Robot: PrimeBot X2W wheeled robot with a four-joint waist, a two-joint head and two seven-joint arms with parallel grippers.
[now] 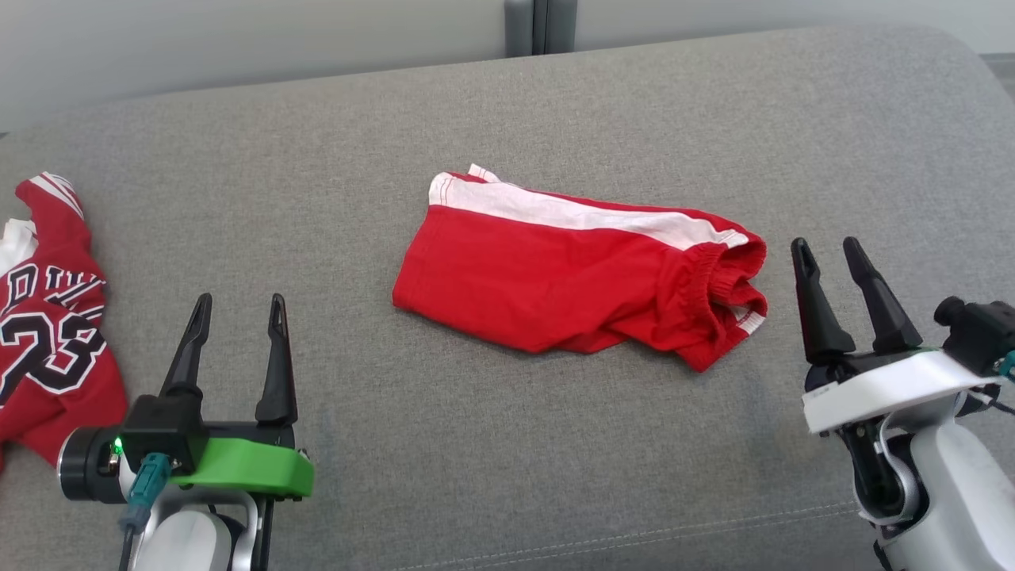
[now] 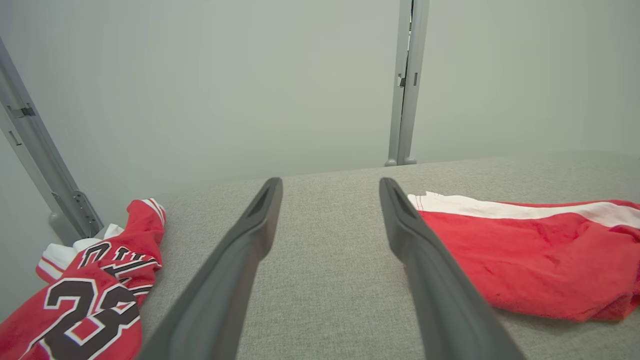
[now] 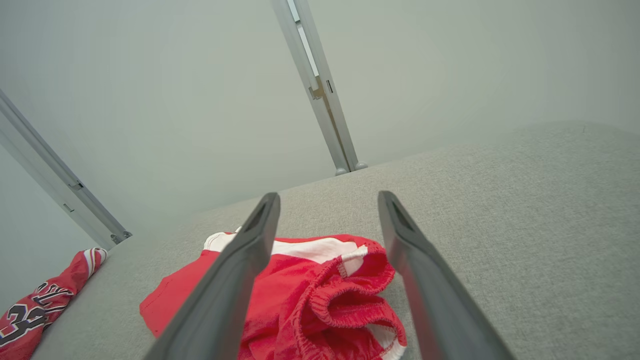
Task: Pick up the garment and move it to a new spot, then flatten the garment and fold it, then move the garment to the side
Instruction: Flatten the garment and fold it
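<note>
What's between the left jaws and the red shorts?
Nothing: only bare grey cushion up to the shorts, seen in head and left wrist views.

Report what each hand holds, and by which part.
Nothing. The left hand and right hand are open and empty; the red shorts lie between them, untouched.
</note>
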